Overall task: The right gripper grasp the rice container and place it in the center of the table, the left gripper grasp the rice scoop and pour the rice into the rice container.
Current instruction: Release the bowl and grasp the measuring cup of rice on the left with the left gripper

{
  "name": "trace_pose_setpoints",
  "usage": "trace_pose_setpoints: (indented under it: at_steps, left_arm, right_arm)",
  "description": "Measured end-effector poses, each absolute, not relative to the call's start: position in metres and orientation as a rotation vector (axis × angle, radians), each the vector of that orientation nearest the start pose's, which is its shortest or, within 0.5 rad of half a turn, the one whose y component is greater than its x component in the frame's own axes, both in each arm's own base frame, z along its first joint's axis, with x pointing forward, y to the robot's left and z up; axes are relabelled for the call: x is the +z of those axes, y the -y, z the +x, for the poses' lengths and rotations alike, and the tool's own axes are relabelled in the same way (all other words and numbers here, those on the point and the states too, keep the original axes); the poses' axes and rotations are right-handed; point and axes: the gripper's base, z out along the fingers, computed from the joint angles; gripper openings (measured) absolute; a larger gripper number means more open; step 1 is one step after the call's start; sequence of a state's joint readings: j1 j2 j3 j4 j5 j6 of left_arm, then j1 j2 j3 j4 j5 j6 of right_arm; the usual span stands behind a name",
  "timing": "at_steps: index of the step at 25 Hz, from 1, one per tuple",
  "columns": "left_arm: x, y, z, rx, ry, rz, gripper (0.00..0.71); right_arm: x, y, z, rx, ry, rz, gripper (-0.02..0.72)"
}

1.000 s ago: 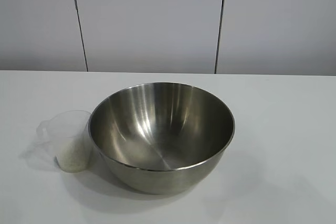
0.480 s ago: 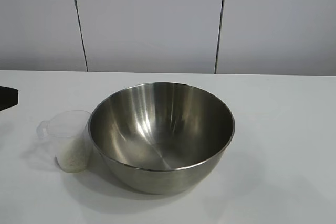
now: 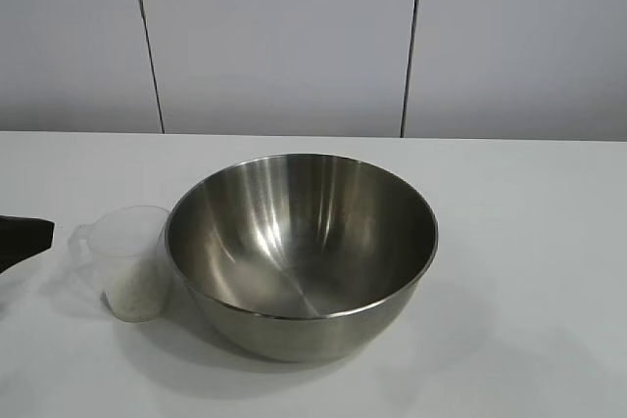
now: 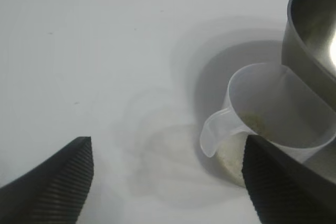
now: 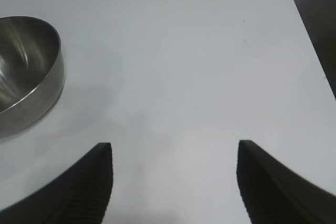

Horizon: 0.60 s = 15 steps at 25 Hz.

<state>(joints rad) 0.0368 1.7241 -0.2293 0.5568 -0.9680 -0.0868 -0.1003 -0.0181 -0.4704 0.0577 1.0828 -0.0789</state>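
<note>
The white table (image 3: 529, 242) holds everything. On it, near the middle, sits the big steel rice container (image 3: 302, 252), so that part of the job looks done. It is empty inside.

Right beside the bowl, on the left arm's side and so close that it may be touching, stands the small clear rice scoop (image 3: 132, 261). It is upright. The rice (image 3: 135, 286) is a pale heap in its bottom. No grains are in the bowl yet.

The scoop's little handle (image 4: 212, 135) sticks out away from the bowl, toward the left arm. That is what matters most for the next move, I think: the handle points at the hand that must take it.

The left gripper (image 4: 168, 182) is low over the table, just beside the scoop, with its two fingers (image 4: 63, 182) spread wide and nothing between them. Neither finger is at the scoop's wall yet. From outside, only its dark tip (image 3: 24, 237) shows at the edge.

The right gripper (image 5: 173, 182) is farther off, past the other side of the bowl, open and holding nothing. The left one is much nearer to the scoop.
</note>
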Motion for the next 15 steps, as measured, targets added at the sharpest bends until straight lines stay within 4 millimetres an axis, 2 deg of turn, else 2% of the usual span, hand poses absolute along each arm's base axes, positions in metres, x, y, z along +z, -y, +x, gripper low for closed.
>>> trace_pose_setpoints:
  at_steps: [8,15]
  left_arm:
    - [0.093,0.032,0.215,-0.232,-2.006,0.639,0.566]
    - [0.086,0.034,0.219,-0.246,-1.973,0.648,0.566]
  right_arm:
    - [0.267,-0.005,-0.005,-0.037,-2.076,0.019,0.467]
    - [0.267,-0.005,-0.005,-0.037,-2.075,0.019,0.467]
